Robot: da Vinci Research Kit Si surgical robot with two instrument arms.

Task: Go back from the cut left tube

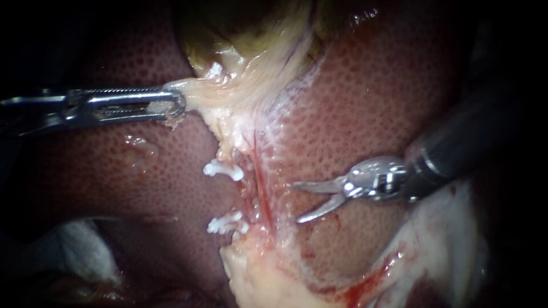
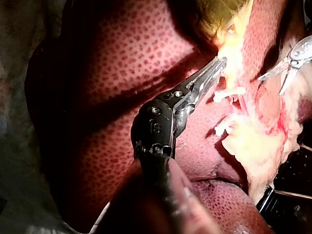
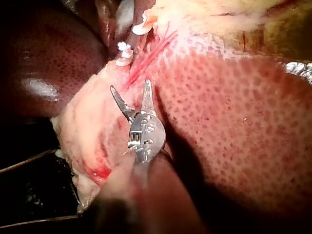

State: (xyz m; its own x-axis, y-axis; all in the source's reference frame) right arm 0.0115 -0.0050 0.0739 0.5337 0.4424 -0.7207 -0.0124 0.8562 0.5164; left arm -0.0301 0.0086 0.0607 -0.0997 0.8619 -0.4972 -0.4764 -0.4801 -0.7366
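While steel left instrument (image 1: 179,106) clamps serrated jaws on pale, stringy gallbladder tissue (image 1: 228,94), right instrument (image 1: 294,202) holds curved blades wide, near cut left tube (image 1: 244,182) bearing two white ribbed clips (image 1: 222,169), mottled red liver (image 1: 371,102) beneath.

Left tube (image 1: 233,153) | pale, cut through | upper clip (image 1: 224,170) and lower clip (image 1: 225,223), white, on stumps | ends apart
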